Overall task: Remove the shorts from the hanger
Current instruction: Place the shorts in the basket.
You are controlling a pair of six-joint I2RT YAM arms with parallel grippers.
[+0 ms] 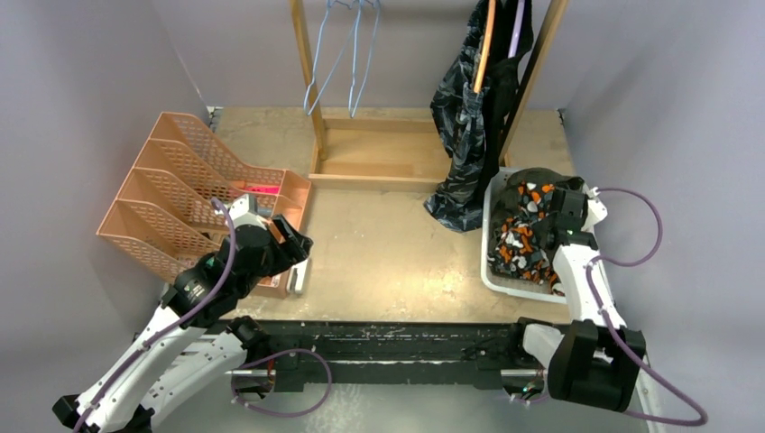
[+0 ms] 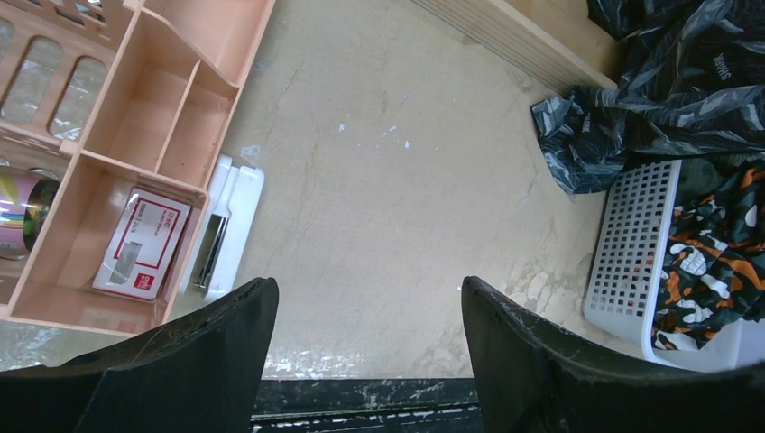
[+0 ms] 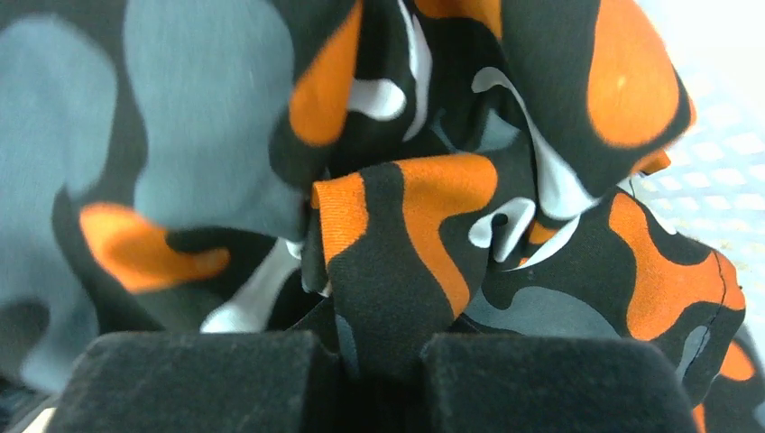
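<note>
The table [image 1: 388, 253] carries a wooden rack [image 1: 316, 90] along its far edge. Two blue hangers [image 1: 347, 54] hang bare at the left end of the rack. At the right end, an orange hanger [image 1: 484, 45] holds the dark camouflage shorts [image 1: 465, 135], whose lower part drapes down to the table and touches the far left corner of the white basket [image 1: 488, 230]. Black shorts [image 1: 507, 99] appear to hang just behind them; their hanger cannot be made out clearly. The basket stands at the right edge of the table. It contains the orange camouflage shorts [image 1: 523, 236], bunched in a heap, with green shorts [image 2: 702, 176] at the far end. The right fingers [image 3: 469, 379] are inside the basket and closed on a fold of the orange camouflage shorts, with the fabric pinched between the two pads. The left fingers [image 1: 290, 244] are spread apart and hold nothing; they hang over the near left part of the table. A pink organiser [image 1: 180, 180] stands at the left edge. Its near compartment holds a red and white packet [image 2: 144, 244], and the adjoining compartment holds a shiny roll [image 2: 23, 212]. A white device [image 2: 225, 225] with a metal strip lies on the table, touching the organiser's right side.
</note>
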